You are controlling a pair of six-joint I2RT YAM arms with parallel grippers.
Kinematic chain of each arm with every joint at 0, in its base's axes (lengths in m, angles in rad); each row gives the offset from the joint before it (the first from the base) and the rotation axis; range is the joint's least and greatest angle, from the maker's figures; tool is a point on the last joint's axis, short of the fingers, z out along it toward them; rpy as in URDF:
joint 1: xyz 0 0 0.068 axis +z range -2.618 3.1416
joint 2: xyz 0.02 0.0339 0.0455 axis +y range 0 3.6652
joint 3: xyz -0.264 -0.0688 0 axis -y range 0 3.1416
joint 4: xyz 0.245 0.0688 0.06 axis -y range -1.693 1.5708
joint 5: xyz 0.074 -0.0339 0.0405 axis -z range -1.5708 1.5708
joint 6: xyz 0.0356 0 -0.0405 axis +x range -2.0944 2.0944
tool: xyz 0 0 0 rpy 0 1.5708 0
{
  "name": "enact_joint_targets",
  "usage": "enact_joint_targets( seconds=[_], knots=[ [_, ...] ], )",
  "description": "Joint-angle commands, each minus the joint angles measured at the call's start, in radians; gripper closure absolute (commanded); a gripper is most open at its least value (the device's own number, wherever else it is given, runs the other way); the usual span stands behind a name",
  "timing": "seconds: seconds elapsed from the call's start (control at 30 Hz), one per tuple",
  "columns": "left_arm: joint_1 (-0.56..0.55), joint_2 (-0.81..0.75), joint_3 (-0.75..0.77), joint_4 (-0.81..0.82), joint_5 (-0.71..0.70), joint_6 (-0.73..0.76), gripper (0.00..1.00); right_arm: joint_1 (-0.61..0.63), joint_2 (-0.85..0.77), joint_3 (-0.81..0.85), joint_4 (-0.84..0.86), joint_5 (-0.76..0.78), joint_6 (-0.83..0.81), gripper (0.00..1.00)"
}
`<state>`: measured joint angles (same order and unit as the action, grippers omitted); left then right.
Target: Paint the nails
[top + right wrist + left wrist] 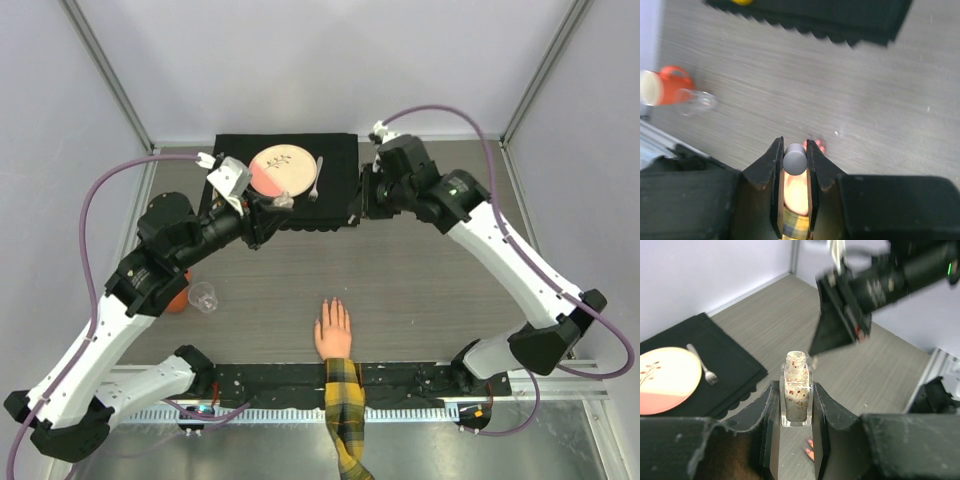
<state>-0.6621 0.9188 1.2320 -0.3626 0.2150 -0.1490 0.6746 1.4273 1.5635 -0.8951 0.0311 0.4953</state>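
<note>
With the open bottle [796, 402] clamped in the left gripper [796, 390] and a grey cap [794, 159] (probably the brush's, seen end-on) pinched in the right gripper [794, 147], the nails [331, 302], at six o'clock on the table [430, 290], could be overshot and skin smeared if descent is misjudged.

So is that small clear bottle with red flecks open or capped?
Open. The small clear red-flecked bottle stands upright in the left gripper, neck bare, no cap. The right gripper pinches a round grey piece, possibly the cap.
</note>
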Motion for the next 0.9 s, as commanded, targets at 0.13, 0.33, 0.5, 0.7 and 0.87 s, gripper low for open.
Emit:
enact_joint_targets(
  seconds=[0.13, 0.33, 0.5, 0.7, 0.87],
  knots=[
    [-0.004, -0.052, -0.04, 0.001, 0.202, 0.065, 1.0, 0.003, 0.071, 0.449, -0.211, -0.069, -0.1, 0.99],
    [-0.004, -0.021, 0.0, -0.067, 0.279, 0.12, 1.0, 0.006, 0.128, 0.631, -0.214, -0.245, -0.169, 0.99],
    [-0.004, -0.006, -0.006, -0.067, 0.317, 0.134, 1.0, 0.013, 0.148, 0.734, -0.168, -0.396, -0.208, 0.99],
    [-0.004, -0.029, -0.023, -0.07, 0.314, 0.135, 1.0, 0.025, 0.113, 0.656, -0.085, -0.539, -0.218, 0.99],
    [-0.004, -0.055, -0.037, -0.069, 0.322, 0.137, 1.0, 0.089, 0.107, 0.652, -0.084, -0.537, -0.215, 0.99]
  ],
)
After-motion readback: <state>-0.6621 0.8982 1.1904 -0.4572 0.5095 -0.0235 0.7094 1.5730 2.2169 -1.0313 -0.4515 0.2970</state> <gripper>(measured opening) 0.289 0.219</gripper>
